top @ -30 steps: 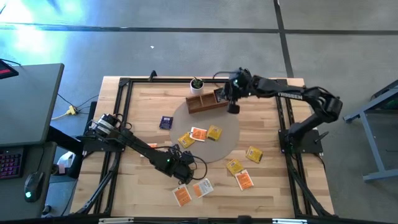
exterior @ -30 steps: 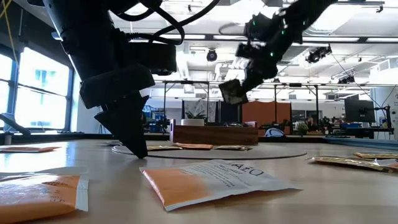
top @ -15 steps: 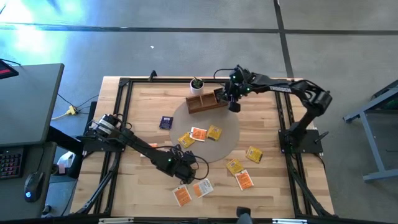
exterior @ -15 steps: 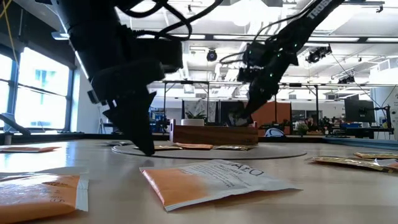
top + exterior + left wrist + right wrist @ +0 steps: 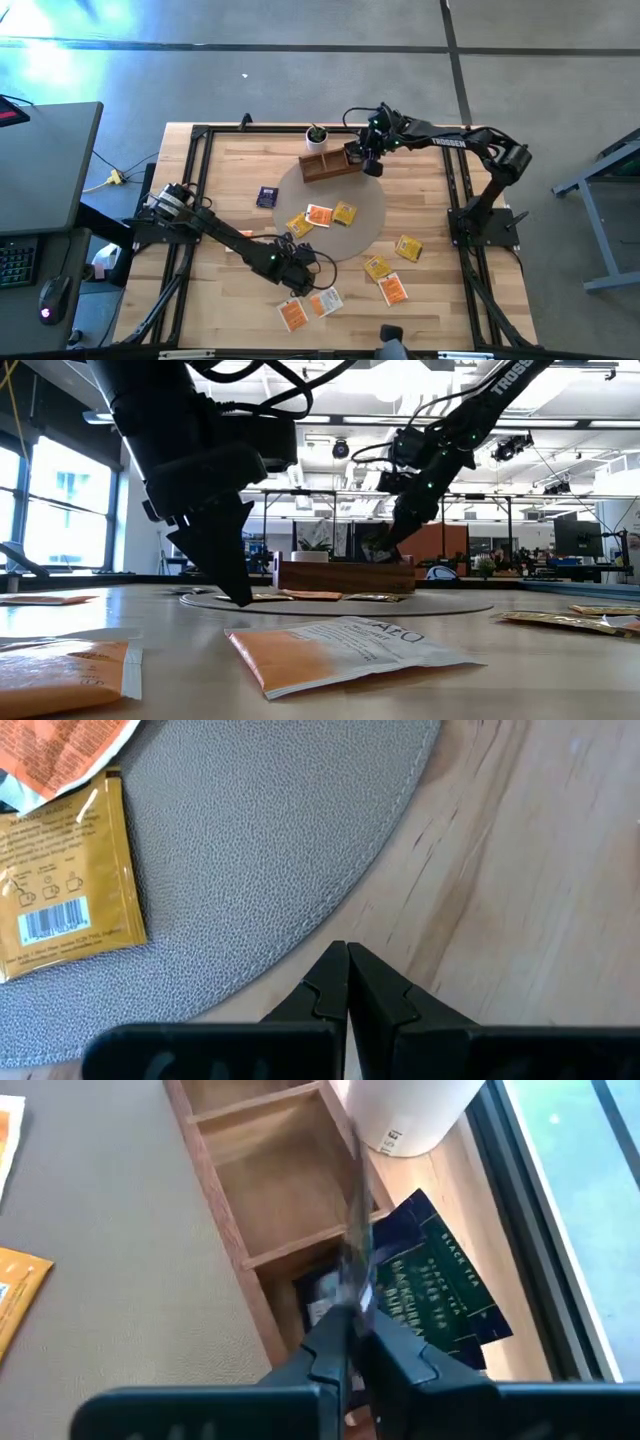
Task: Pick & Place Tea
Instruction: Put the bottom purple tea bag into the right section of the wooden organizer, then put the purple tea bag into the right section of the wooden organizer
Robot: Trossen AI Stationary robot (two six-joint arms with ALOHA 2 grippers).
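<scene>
My right gripper [image 5: 364, 160] [image 5: 350, 1318] is over the right end of the brown wooden tray [image 5: 330, 165], shut on a dark purple tea sachet [image 5: 351, 1220] that shows edge-on. A second dark sachet [image 5: 432, 1285] lies tilted at the tray's end compartment, one corner past the wall. On the round grey mat [image 5: 370, 215] lie orange [image 5: 318, 215] and yellow sachets [image 5: 344, 213]. More lie on the wood, and a purple one [image 5: 266, 196] sits left of the mat. My left gripper [image 5: 297, 263] [image 5: 347, 955] is shut, empty, at the mat's near edge. My right gripper pinches the dark sachet between its two fingers, by the edge [image 5: 352, 1295] nearest them. The fingers slant down from the table's right side. The sachet stands on edge and sticks out past the fingertips over the tray's end compartment; whether it touches the tray I cannot tell.
A small white pot with a plant [image 5: 317, 137] stands just behind the tray. Black frame rails [image 5: 200, 170] run along the table's edges. Orange sachets [image 5: 292, 314] lie near the front edge, yellow and orange ones [image 5: 393, 290] at the right front.
My right gripper has come down and a little toward the table's left with the dark sachet. The sachet hung well above the tray a second ago and is now at the level of the tray's right end compartment.
</scene>
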